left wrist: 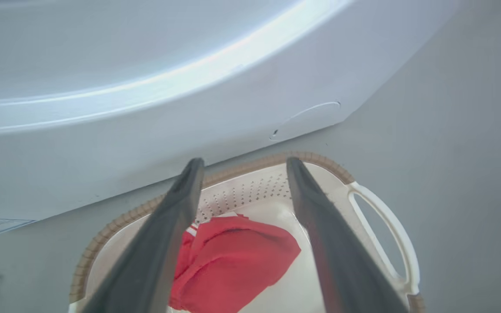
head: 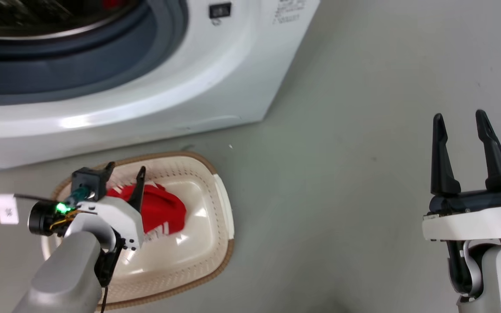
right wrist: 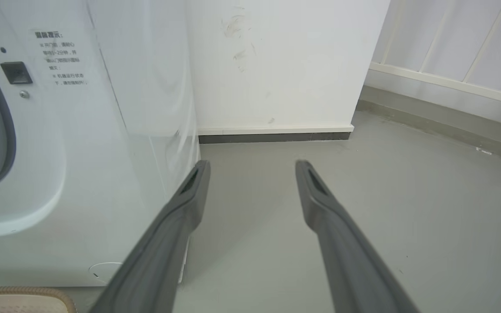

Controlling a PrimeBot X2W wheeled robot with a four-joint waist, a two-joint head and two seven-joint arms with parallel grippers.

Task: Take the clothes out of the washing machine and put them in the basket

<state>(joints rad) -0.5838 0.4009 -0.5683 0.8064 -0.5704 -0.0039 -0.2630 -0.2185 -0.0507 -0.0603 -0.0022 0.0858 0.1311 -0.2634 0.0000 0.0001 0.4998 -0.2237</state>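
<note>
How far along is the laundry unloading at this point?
Done: one red striped garment lies in the basket. In hand: nothing; left gripper open above it, right gripper open over the floor. Left: a red patch inside the washing machine drum, likely the second garment.

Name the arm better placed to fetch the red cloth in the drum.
Left, probably: the left claw, open, hangs over the basket below the porthole; the right claw sits off past the corner of the washing machine.
</note>
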